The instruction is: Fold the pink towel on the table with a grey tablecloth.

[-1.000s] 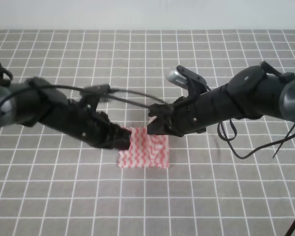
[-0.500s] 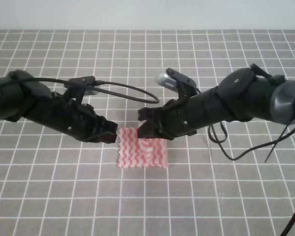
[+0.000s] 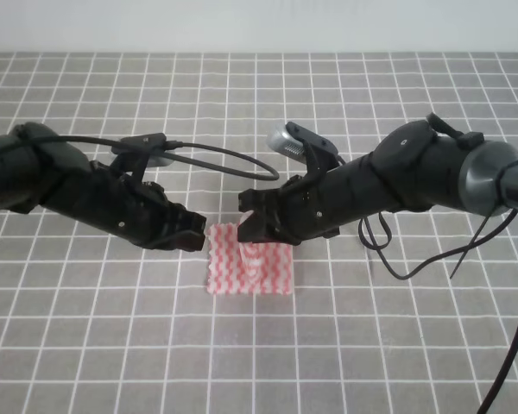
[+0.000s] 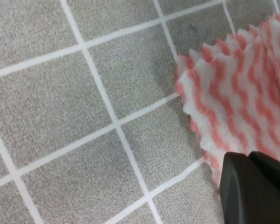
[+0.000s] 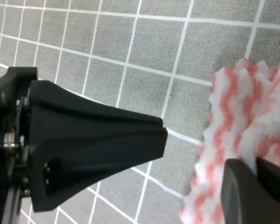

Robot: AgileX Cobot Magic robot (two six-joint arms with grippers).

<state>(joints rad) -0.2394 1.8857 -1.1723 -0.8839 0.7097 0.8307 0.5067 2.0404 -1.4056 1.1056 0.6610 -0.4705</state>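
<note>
While both arms are leaning in low over the bench (image 3: 86,345) from either side, the towel (image 3: 272,272) is lying near the middle of the grey grid cloth, between them. It is sitting mostly flat, a small pink-and-white zigzag patch covering a few squares, but a ridge of cloth is standing up off it near its far edge.

The right tool (image 3: 252,226) is reaching in from the right and hovering over that far edge. A bit of the cloth is rising up toward its tip, and in the right wrist view the dark fingertips (image 5: 254,186) are lying close together right against the striped cloth (image 5: 245,116); they look pinched on it, though the contact itself is partly hidden.

The left tool (image 3: 194,235) is sitting just beside the towel's left edge, low over the bench. From the overhead view I cannot tell whether it is touching the cloth. In the left wrist view its dark fingertips (image 4: 252,186) are showing at the bottom right corner, pressed together with only a thin seam between them, overlapping the jagged edge of the towel (image 4: 233,88). The same tool is also showing as a big black wedge (image 5: 93,144) in the right wrist view, just left of the towel.
</note>
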